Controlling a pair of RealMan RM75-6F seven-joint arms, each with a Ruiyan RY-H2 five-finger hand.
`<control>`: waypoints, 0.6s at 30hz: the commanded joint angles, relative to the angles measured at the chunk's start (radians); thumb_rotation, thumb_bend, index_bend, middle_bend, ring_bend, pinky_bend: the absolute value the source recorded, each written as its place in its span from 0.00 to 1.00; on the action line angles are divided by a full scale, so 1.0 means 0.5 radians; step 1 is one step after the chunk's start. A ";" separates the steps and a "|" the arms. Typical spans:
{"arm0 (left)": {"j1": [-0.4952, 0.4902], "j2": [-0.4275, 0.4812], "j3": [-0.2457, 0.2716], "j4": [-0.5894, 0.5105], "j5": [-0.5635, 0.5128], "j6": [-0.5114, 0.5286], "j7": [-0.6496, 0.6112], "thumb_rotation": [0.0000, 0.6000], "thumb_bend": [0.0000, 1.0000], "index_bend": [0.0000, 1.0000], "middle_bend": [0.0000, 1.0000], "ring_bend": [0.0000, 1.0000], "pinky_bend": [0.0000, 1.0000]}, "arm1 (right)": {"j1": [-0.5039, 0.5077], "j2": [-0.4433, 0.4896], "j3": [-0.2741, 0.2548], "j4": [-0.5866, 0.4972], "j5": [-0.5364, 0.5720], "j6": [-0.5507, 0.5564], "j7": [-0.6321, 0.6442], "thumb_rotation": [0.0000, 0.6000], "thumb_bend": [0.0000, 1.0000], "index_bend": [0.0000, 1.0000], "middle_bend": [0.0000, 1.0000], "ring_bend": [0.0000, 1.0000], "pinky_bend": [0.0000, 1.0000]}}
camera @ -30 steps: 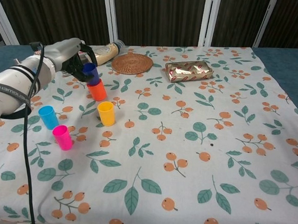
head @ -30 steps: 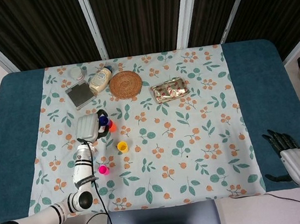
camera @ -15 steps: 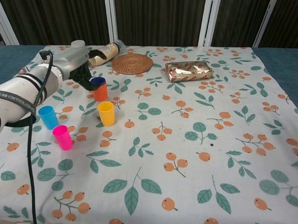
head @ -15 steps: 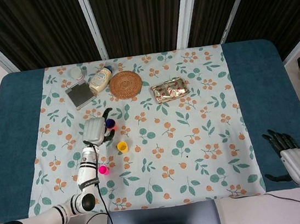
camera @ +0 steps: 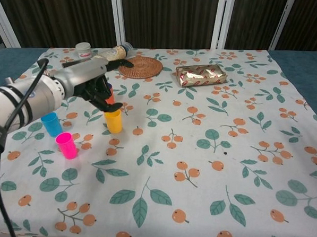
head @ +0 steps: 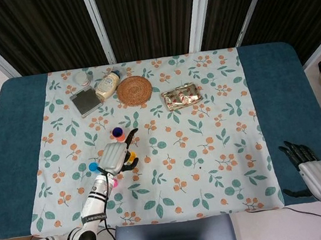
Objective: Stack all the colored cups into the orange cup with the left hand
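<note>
Right now your left hand (camera: 91, 83) hovers with fingers spread and empty directly over the yellow cup (camera: 113, 121), which stands upright below the fingertips. Behind it, the orange cup (head: 117, 133) already holds the dark blue one. Your right hand (head: 309, 168) lies open, far away.

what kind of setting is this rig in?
Probably a lab or data-collection room, not a home: a table under a fruit-print cloth laid with small props like the yellow cup, dark partition panels behind it.
</note>
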 commanded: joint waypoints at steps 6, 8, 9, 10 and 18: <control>0.011 -0.087 0.082 0.102 -0.061 0.021 0.108 1.00 0.35 0.17 1.00 1.00 1.00 | -0.008 0.016 -0.005 0.005 -0.022 0.024 0.041 1.00 0.19 0.00 0.00 0.00 0.00; 0.009 -0.126 0.095 0.169 -0.050 0.033 0.118 1.00 0.35 0.20 1.00 1.00 1.00 | -0.005 0.018 -0.006 0.007 -0.024 0.018 0.045 1.00 0.19 0.00 0.00 0.00 0.00; 0.009 -0.142 0.100 0.198 -0.043 0.038 0.120 1.00 0.35 0.22 1.00 1.00 1.00 | -0.005 0.018 -0.006 0.008 -0.024 0.018 0.046 1.00 0.19 0.00 0.00 0.00 0.00; 0.011 -0.160 0.105 0.231 -0.041 0.036 0.116 1.00 0.35 0.24 1.00 1.00 1.00 | -0.005 0.018 -0.006 0.009 -0.024 0.019 0.047 1.00 0.19 0.00 0.00 0.00 0.00; 0.020 -0.208 0.111 0.355 0.009 0.039 0.085 1.00 0.35 0.34 1.00 1.00 1.00 | -0.005 0.015 -0.002 0.010 -0.017 0.021 0.044 1.00 0.19 0.00 0.00 0.00 0.00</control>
